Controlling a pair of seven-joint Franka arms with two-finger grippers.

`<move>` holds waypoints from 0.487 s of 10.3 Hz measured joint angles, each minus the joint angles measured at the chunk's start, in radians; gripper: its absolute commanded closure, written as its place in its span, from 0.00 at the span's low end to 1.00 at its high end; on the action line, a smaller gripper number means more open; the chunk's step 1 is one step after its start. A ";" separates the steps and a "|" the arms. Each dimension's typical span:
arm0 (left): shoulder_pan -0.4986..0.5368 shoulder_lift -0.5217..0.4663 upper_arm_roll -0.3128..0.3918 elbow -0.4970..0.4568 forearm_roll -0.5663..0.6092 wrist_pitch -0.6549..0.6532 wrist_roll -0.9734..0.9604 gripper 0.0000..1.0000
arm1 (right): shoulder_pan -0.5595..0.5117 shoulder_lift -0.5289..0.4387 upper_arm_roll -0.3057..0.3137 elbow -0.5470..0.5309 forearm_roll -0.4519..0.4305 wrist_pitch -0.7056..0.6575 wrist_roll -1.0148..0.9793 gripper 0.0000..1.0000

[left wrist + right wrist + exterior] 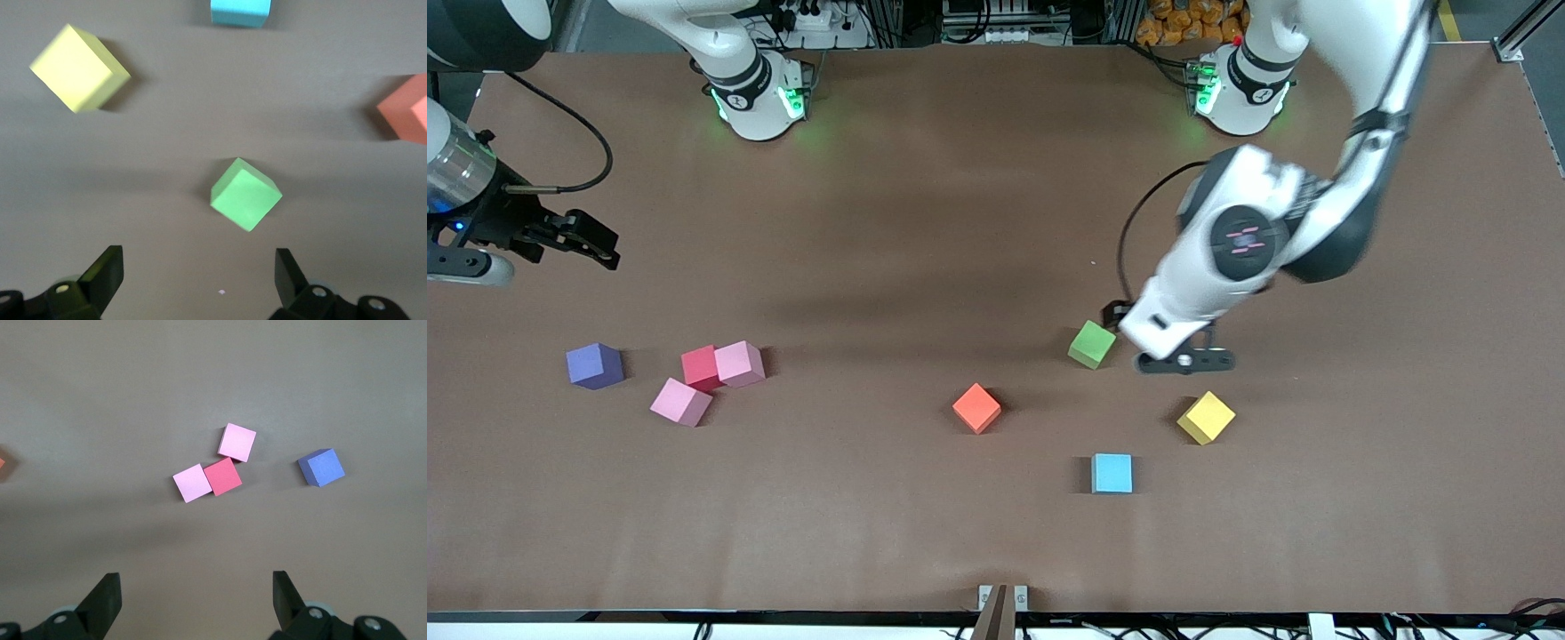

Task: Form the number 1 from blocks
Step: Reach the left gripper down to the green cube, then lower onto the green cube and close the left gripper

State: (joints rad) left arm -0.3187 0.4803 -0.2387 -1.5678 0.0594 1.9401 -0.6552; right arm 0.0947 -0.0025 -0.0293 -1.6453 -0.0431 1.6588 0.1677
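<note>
Step in hand, by my reading: left gripper [1129, 333] going for the small matte green cube [1092, 344]. It hangs well above the table near that cube, fingers [103, 270] spread wide, nothing held. Next move calls for centring over the cube, turning to match its skewed faces, descending, then closing.

Right gripper [591, 238] waits up over the right arm's end of the table, jaws wide, empty.

Count, eight blocks, all scattered:
- green: 1
- orange cube [976, 408]: 1
- yellow cube [1206, 417]: 1
- light blue cube [1112, 473]: 1, nearest the front camera
- purple cube [594, 365]: 1
- red cube [700, 368]: 1, touching both pinks
- pink cubes [739, 364] [681, 402]: 2
</note>
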 measured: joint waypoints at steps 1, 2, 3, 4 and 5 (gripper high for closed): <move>-0.025 0.029 0.000 0.000 0.007 0.005 -0.094 0.00 | 0.000 0.000 0.000 0.000 0.000 0.000 0.000 0.00; -0.046 0.052 0.000 0.000 0.011 0.015 -0.196 0.00 | 0.000 0.000 0.001 0.000 0.000 0.000 0.000 0.00; -0.059 0.071 0.000 0.000 0.019 0.034 -0.287 0.00 | 0.000 0.000 0.001 0.000 0.000 0.000 0.000 0.00; -0.063 0.089 0.000 -0.001 0.025 0.047 -0.365 0.00 | 0.000 0.000 0.001 0.000 0.000 0.000 0.000 0.00; -0.063 0.100 0.002 -0.007 0.028 0.050 -0.429 0.00 | 0.000 0.000 0.001 0.000 0.000 0.000 0.000 0.00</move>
State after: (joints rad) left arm -0.3819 0.5807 -0.2367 -1.5749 0.0870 1.9904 -1.0838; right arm 0.0947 -0.0025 -0.0285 -1.6449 -0.0430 1.6588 0.1677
